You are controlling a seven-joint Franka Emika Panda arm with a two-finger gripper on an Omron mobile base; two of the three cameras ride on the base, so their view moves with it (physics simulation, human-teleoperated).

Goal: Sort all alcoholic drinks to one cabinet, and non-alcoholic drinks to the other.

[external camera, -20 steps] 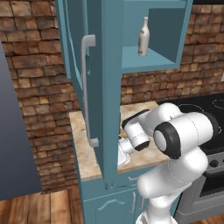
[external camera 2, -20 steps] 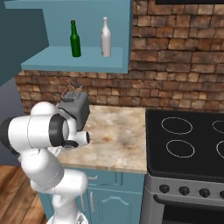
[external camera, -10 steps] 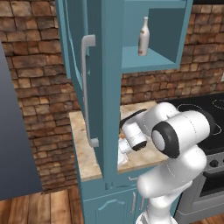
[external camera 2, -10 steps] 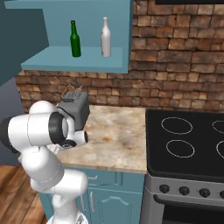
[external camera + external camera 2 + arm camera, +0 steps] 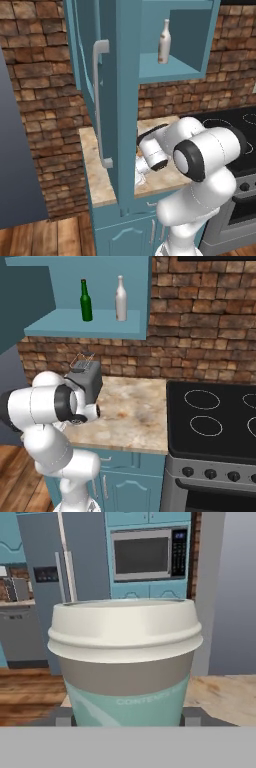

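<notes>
Flanking a smooth, round, pale-lidded cup (image 5: 125, 667), pincer (image 5: 125, 718) grip impossible to tell.

One piece of lettering can be made out. It stands on the pale lidded paper cup (image 5: 125, 662), a cream-white domed lid over a tan-grey collar and a greenish-blue band. In the hand view, faint whitish capitals run across that greenish band, just below the collar and right of the cup's middle. They seem to begin "CONTENTS", and the rest is too blurred to read.

Behind the cup, up and to its right, the grey microwave (image 5: 149, 554) set in blue cabinets has a small dark display at its upper right corner; its marks are too small to read.
</notes>
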